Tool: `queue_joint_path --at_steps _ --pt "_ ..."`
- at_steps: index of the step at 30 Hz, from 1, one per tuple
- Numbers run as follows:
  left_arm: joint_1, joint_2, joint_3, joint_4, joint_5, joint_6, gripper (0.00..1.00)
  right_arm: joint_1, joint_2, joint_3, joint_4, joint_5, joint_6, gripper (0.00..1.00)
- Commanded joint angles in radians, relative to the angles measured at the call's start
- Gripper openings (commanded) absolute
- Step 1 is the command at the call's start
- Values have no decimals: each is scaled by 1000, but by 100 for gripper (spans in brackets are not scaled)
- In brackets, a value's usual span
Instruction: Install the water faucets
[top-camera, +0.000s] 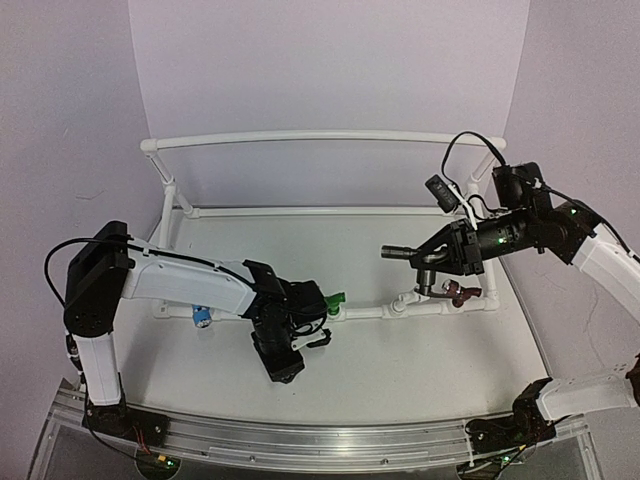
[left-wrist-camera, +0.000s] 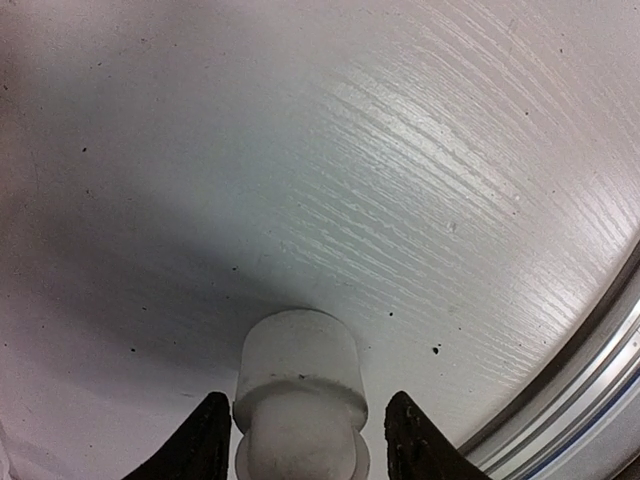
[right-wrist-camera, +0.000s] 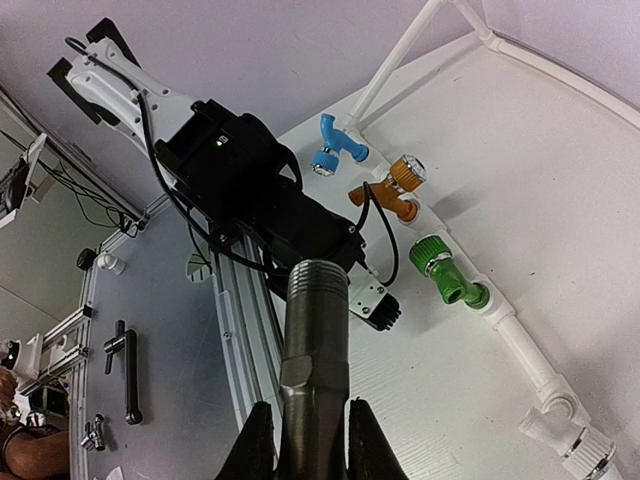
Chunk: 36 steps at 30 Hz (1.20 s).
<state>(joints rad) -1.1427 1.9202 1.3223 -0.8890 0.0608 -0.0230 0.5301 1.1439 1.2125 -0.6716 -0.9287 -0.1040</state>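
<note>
My right gripper (top-camera: 437, 258) is shut on the dark grey metal faucet (top-camera: 405, 254) and holds it level above the white pipe (top-camera: 370, 312), just up-left of the maroon faucet (top-camera: 460, 292). In the right wrist view its threaded end (right-wrist-camera: 317, 300) sticks out past my gripper (right-wrist-camera: 305, 445). Blue (right-wrist-camera: 335, 145), gold (right-wrist-camera: 395, 185) and green (right-wrist-camera: 445, 270) faucets sit on the pipe. My left gripper (top-camera: 283, 362) hangs low over the table near the green faucet (top-camera: 335, 298). In its wrist view a white plastic fitting (left-wrist-camera: 298, 385) sits between the fingers (left-wrist-camera: 205, 445), above the table.
A white pipe frame with a raised back rail (top-camera: 320, 137) borders the table. An aluminium rail (left-wrist-camera: 590, 370) runs along the near edge. The left arm's black wrist (right-wrist-camera: 250, 190) lies across the table middle. A white faucet is at the pipe's right.
</note>
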Motion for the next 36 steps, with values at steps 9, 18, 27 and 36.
queue_joint_path --at_steps 9,18,27,36 --pt "7 3 27 -26 15 14 17 -5 30 80 -21 6 -77 0" --pt "7 -218 110 40 52 -35 4 -5 104 193 -41 78 -167 0" --pt "33 -407 135 205 -2 -104 3 -5 210 406 -197 196 -327 0" --pt "203 -661 -28 590 90 -292 0 -4 203 511 -199 278 -485 0"
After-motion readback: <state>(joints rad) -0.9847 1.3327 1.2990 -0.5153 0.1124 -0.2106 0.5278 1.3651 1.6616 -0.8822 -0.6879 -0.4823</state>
